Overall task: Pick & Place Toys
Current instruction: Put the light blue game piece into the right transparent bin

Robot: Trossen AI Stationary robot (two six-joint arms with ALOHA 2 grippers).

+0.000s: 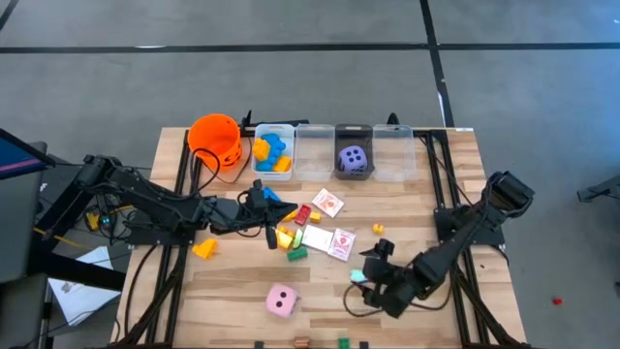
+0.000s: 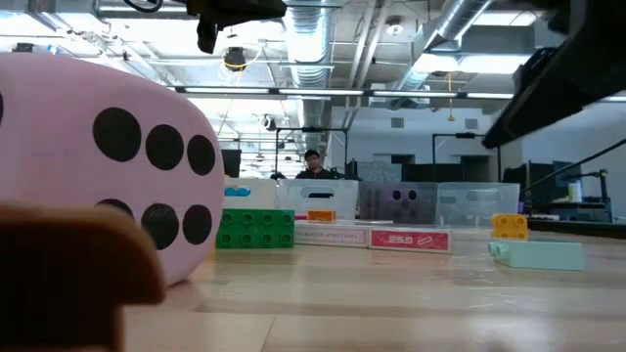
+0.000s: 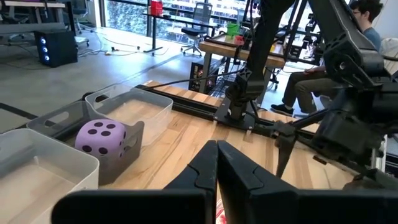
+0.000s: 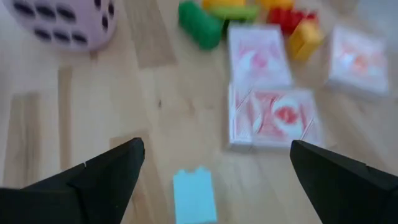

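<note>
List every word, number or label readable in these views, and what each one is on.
No text can be read anywhere.
Card boxes: red print on their edges in the low view, too blurred to read.
Cards: a pink pattern only, no legible words.
Pink die and purple die: dots only, no numerals.

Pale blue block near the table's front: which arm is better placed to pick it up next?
Right. Its tool is open directly over the pale blue block; the left tool is shut, away among the central toys.
</note>
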